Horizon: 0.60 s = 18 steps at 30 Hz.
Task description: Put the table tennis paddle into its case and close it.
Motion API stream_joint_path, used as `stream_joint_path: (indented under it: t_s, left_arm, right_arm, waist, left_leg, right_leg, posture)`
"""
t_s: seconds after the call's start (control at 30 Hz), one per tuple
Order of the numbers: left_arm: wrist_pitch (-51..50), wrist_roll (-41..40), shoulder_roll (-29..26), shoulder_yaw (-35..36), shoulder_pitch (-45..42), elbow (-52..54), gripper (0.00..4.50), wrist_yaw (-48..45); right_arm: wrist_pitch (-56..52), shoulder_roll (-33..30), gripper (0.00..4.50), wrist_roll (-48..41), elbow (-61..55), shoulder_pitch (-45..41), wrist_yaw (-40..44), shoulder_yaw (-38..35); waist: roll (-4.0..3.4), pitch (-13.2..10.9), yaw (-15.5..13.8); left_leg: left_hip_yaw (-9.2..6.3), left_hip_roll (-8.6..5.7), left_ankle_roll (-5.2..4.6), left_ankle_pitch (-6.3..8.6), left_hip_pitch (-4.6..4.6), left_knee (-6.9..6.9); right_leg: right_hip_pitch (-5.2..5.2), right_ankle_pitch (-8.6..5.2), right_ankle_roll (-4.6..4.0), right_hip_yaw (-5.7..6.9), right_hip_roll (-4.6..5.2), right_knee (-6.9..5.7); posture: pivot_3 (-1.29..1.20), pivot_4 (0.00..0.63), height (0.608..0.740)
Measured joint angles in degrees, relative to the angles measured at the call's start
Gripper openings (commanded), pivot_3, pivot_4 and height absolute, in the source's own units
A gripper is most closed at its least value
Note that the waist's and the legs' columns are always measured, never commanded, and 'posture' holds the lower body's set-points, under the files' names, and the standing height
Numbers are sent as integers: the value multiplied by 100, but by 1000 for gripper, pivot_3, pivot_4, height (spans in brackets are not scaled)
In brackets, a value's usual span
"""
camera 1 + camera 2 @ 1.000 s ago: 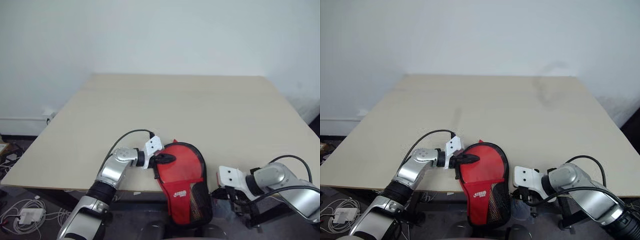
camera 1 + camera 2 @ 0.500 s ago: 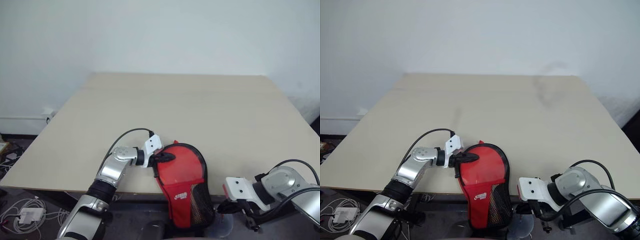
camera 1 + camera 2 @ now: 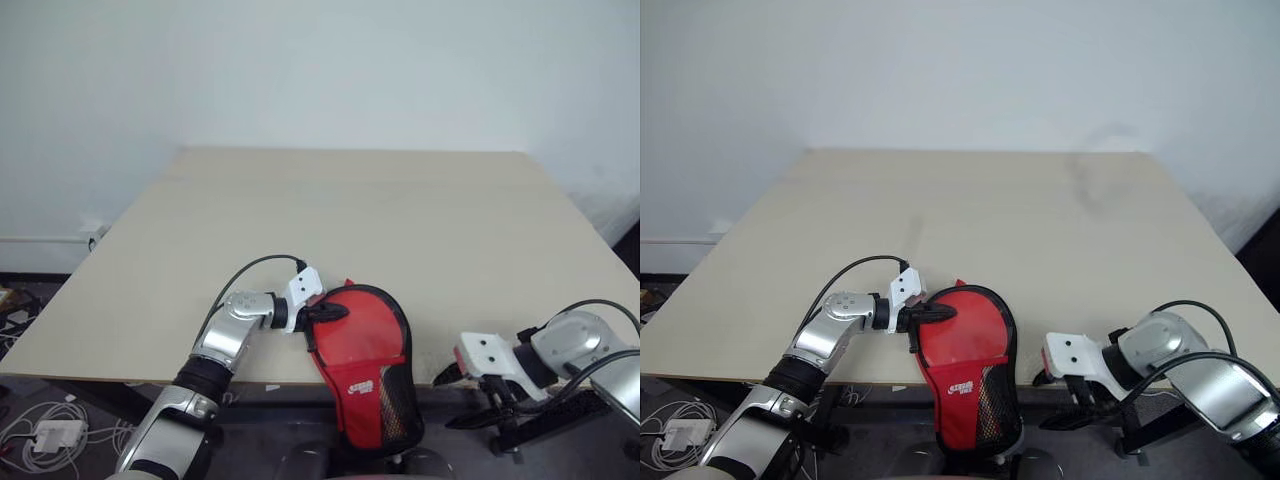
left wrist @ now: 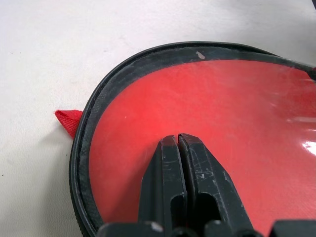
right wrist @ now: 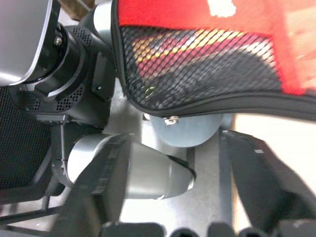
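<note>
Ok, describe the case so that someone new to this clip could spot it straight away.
Start at the pale wooden table and follow its near edge to the middle. The case lies there, its narrow end hanging off the edge, with the left gripper shut and resting on its round end. It is red, paddle-shaped, black-rimmed, with a mesh pocket.

The case (image 3: 365, 350) lies at the counter's (image 3: 350, 210) near edge, its round end on the top and its narrow end hanging off toward the robot. The left pincer (image 3: 325, 314) rests on the round end's left side. The right pincer (image 3: 470, 398) is right of the case, off the near edge.
</note>
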<state>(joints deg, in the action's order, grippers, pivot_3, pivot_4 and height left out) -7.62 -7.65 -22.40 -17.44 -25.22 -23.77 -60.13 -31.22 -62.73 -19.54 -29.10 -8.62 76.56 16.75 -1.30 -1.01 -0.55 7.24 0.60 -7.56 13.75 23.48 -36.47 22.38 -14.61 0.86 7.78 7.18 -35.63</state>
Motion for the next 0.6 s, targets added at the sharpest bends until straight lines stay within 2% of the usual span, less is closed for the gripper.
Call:
stream_joint_path:
  t_s: [0.03, 0.23, 0.33, 0.4, 0.43, 0.5, 0.6]
  left_arm:
    - [6, 0, 1, 1, -7, -15, 0, 0]
    - [-40, -1, 32, 24, -12, -15, 0, 53]
    - [-250, -58, 89, 275, -2, 45, 548, 314]
    - [-461, -174, 67, 473, 68, 216, 1162, 431]
    - [-527, -221, 36, 525, 114, 320, 1446, 434]
    - [-771, -353, -40, 613, 293, 761, 2113, 425]
    - [-1244, -621, -286, 761, 496, 1444, 3093, 383]
  right_arm:
    - [-3, 9, 4450, -63, 112, -131, 65, -28]
    - [-135, 500, 4450, -118, 1100, -1188, -125, -359]
    - [-216, 759, 4500, -110, 1522, -1416, -305, -429]
    - [-271, 903, 4500, -111, 1748, -1527, -454, -509]
    - [-281, 933, 4500, -111, 1810, -1538, -512, -544]
    - [-312, 1041, 4500, -114, 1941, -1561, -634, -634]
    - [-362, 1259, 4500, -115, 2102, -1574, -825, -721]
  waist:
    - [0, 0, 1]
    - [1, -2, -2]
    - [6, -7, -2]
    - [9, -27, -1]
    - [34, -46, -2]
    - [59, -80, 0]
    - [70, -101, 37]
  left_leg:
    - [0, 0, 0, 0, 0, -1]
    - [1, 0, 0, 0, 0, 2]
    - [1, 0, 1, -1, 1, 0]
    - [3, 0, 3, -2, 3, -2]
    - [5, -3, 3, -2, 9, -14]
    - [-1, -4, 14, 2, 22, -33]
    - [-2, -2, 72, -27, 115, -47]
  right_leg:
    - [1, 0, 0, 0, 0, 0]
    - [6, 0, 0, 0, 0, 2]
    - [7, 1, -1, 0, 0, 0]
    - [14, 24, 2, 1, 4, -4]
    - [19, 95, 12, 8, 17, -1]
    - [32, 125, 11, 40, 29, -2]
    - [123, 138, 17, 49, 27, -8]
  posture:
    - [0, 0, 706]
    - [0, 0, 706]
    - [0, 0, 706]
    - [0, 0, 706]
    - [0, 0, 706]
    - [0, 0, 706]
    - [0, 0, 706]
